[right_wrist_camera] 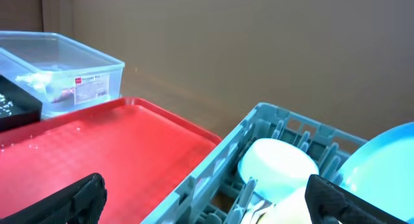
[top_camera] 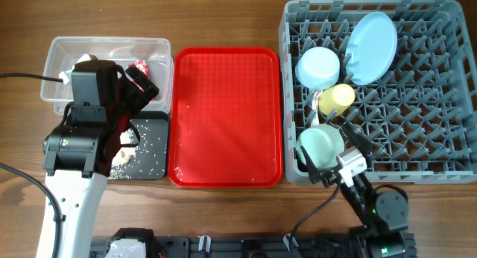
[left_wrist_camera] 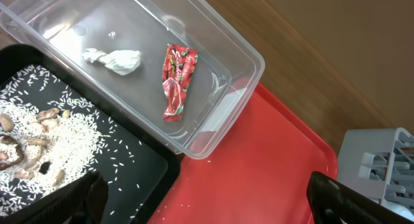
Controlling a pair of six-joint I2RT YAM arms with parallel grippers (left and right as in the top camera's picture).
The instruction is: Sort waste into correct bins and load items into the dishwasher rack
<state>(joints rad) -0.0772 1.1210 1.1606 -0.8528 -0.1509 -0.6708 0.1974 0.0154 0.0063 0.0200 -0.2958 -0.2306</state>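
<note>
The red wrapper [left_wrist_camera: 178, 78] and the white tissue wad [left_wrist_camera: 116, 60] lie in the clear tub [left_wrist_camera: 239, 49]. Rice scraps with brown bits [left_wrist_camera: 58, 130] lie in the black tray [left_wrist_camera: 149, 166]. My left gripper [left_wrist_camera: 213, 204] is open and empty, above the clear tub. The grey rack [top_camera: 447, 139] holds the light blue plate [top_camera: 373, 36], pale blue-white bowl [top_camera: 318, 66], yellow cup [top_camera: 337, 98] and green bowl [top_camera: 320, 142]. My right gripper [right_wrist_camera: 210, 201] is open and empty over the rack's near-left rim. I can make out some cutlery beside the yellow cup.
The red serving tray [top_camera: 223, 116] lies between the bins and the rack, with a few stray rice grains on it. The black tray [top_camera: 149, 165] sits in front of the clear tub [top_camera: 56, 53]. A black cable runs along the table's left edge.
</note>
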